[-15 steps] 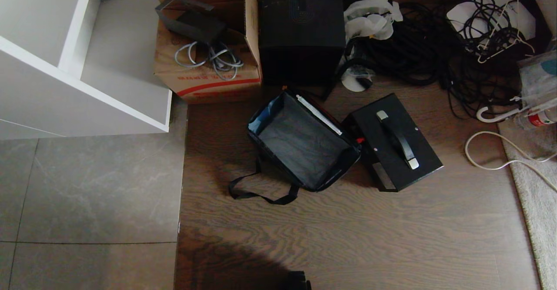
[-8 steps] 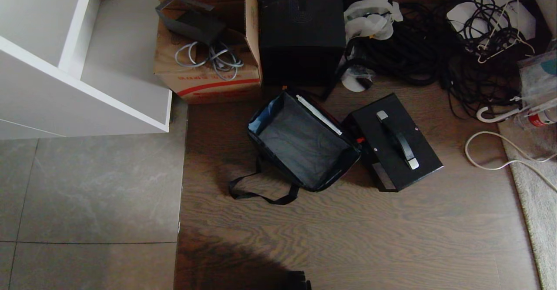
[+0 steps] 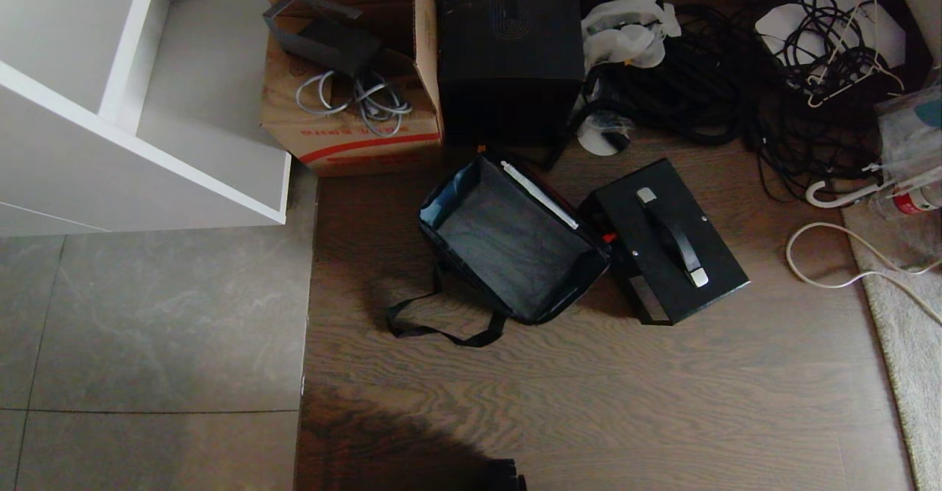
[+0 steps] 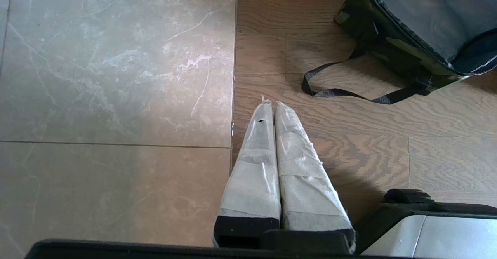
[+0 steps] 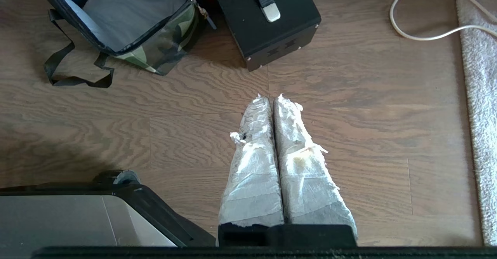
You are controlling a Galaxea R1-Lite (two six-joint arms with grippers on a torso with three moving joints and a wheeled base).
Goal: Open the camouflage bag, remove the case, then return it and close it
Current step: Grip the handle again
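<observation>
The camouflage bag [image 3: 508, 244] lies open on the wood floor, its dark lining empty and its black strap [image 3: 441, 333] trailing toward me. Just to its right sits the case [image 3: 666, 241], black with a silver-ended handle on top, touching the bag's corner. Neither gripper appears in the head view. My left gripper [image 4: 271, 103] hangs shut and empty over the floor seam, short of the bag [image 4: 388, 47]. Likewise shut and empty, my right gripper [image 5: 270, 97] hovers above bare floor, a little short of the case [image 5: 268, 37] and the bag [image 5: 155, 51].
Behind the bag stand a brown cardboard box [image 3: 353, 119] and a tall black box [image 3: 508, 49]. Tangled black cables [image 3: 736, 86] fill the back right. A white shelf unit [image 3: 147, 123] stands left; a white cord [image 3: 831, 274] and a rug [image 3: 909, 329] lie right.
</observation>
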